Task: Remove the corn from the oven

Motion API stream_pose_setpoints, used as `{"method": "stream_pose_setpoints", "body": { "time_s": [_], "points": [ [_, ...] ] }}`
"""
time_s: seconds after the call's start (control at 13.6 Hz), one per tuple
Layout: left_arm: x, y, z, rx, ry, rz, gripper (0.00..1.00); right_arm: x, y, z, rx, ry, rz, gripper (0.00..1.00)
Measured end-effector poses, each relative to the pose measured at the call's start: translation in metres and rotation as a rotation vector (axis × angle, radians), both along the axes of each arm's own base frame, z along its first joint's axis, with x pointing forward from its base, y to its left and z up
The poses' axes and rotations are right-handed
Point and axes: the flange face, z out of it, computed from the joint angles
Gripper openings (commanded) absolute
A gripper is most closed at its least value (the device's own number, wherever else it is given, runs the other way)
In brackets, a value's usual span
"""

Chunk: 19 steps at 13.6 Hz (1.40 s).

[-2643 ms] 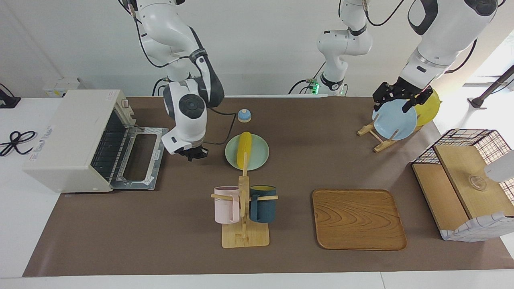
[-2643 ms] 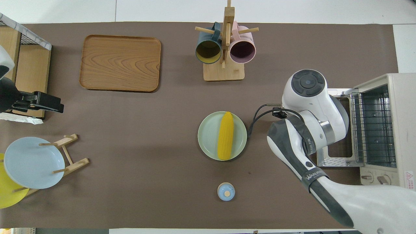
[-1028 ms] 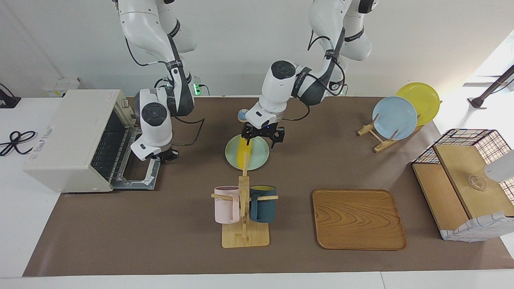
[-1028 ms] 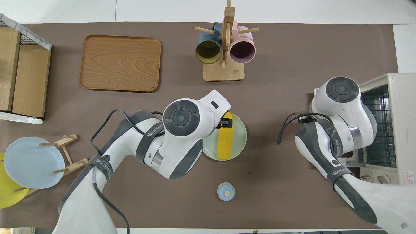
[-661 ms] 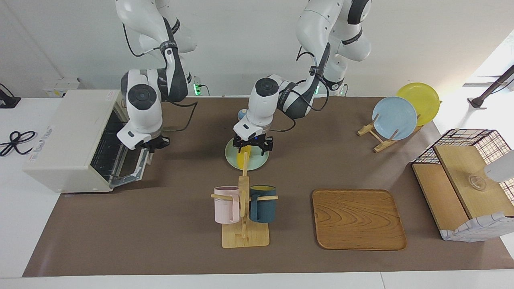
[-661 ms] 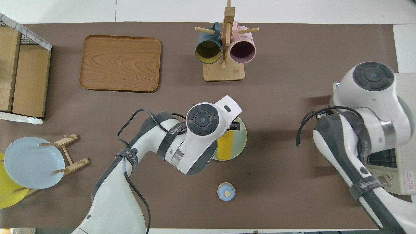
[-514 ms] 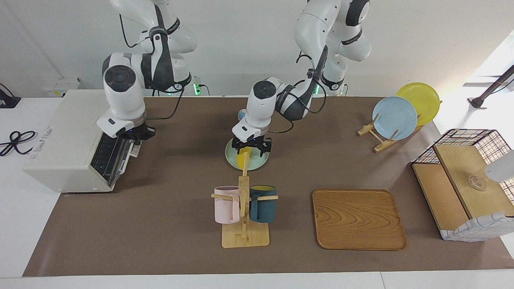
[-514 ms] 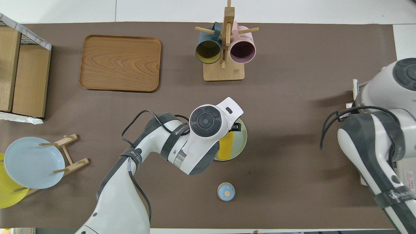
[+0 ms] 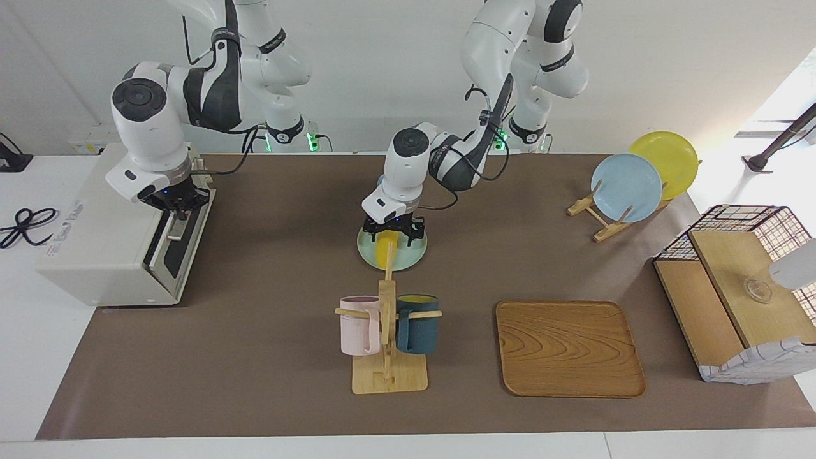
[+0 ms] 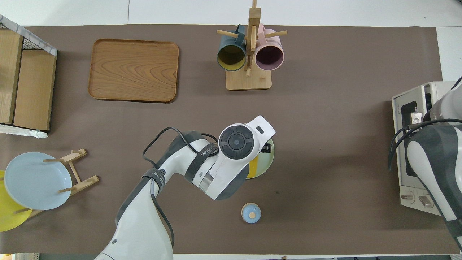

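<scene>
Two grippers work here. Nearest the robots, the right gripper [image 9: 171,199], clenched, presses the oven [image 9: 115,236] door shut. Farther out, the corn [image 9: 385,250] lies on the green plate [image 9: 411,256], long axis running away from the robots; the left gripper [image 9: 393,231], released, straddles it.

Robot lab staged as a kitchen: brown-covered worktop [image 9: 268,357] against bare white walls, two white arms mounted at its edge, loose cables [image 9: 22,223], toaster oven [image 9: 121,223], mug rack [image 9: 387,325], plate stand [image 9: 599,217].

Smooth yellow corn [image 9: 385,248], glossy green plate [image 9: 408,256], grained wooden tray [image 9: 569,348], matt brown tablecloth [image 9: 268,331]
</scene>
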Motion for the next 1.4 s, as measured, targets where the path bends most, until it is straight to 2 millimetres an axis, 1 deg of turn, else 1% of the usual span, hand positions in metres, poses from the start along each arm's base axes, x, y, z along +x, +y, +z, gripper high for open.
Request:
{"method": "stream_pose_setpoints", "body": {
  "time_s": [0.07, 0.15, 0.29, 0.37, 0.51, 0.59, 0.66, 0.81, 0.88, 0.95, 1.1, 1.17, 1.25, 1.4],
  "points": [
    [-0.003, -0.001, -0.002, 0.003, 0.003, -0.003, 0.69, -0.005, -0.001, 0.004, -0.002, 0.015, -0.008, 0.00],
    [-0.004, -0.001, -0.003, 0.005, 0.005, -0.003, 0.47, -0.009, -0.002, 0.009, -0.003, 0.023, -0.013, 0.00],
    [-0.003, 0.000, -0.004, 0.007, 0.006, 0.003, 0.15, -0.016, -0.004, 0.020, -0.005, 0.025, -0.016, 0.00],
    [-0.002, 0.001, -0.003, 0.006, 0.005, 0.016, 0.00, -0.019, -0.007, 0.023, -0.005, 0.028, -0.023, 0.00],
    [0.003, 0.003, 0.001, 0.004, 0.004, 0.046, 0.00, -0.022, -0.009, 0.029, 0.007, 0.032, -0.040, 0.00],
    [0.006, 0.005, 0.004, 0.007, 0.006, 0.057, 0.00, -0.021, -0.008, 0.037, 0.030, 0.030, -0.054, 0.00],
    [0.011, 0.007, 0.010, 0.008, 0.007, 0.067, 0.00, -0.020, -0.006, 0.048, 0.049, 0.024, -0.064, 0.03],
    [0.027, 0.020, 0.033, 0.011, 0.015, 0.097, 0.00, -0.018, 0.000, 0.069, 0.094, 0.011, -0.081, 0.47],
    [0.039, 0.033, 0.049, 0.011, 0.020, 0.121, 0.00, -0.017, 0.004, 0.078, 0.123, 0.006, -0.087, 0.87],
    [0.051, 0.052, 0.067, 0.011, 0.025, 0.152, 0.00, -0.017, 0.009, 0.087, 0.145, 0.003, -0.089, 1.00],
    [0.082, 0.100, 0.101, 0.021, 0.021, 0.209, 0.00, -0.017, 0.021, 0.100, 0.171, 0.005, -0.079, 1.00],
    [0.100, 0.125, 0.114, 0.030, 0.011, 0.228, 0.00, -0.017, 0.027, 0.107, 0.177, 0.006, -0.071, 1.00],
    [0.118, 0.150, 0.123, 0.035, 0.002, 0.241, 0.00, -0.016, 0.033, 0.113, 0.183, 0.007, -0.064, 1.00],
    [0.148, 0.198, 0.126, 0.042, -0.005, 0.240, 0.00, -0.012, 0.040, 0.122, 0.218, -0.007, -0.059, 1.00]
  ]
}}
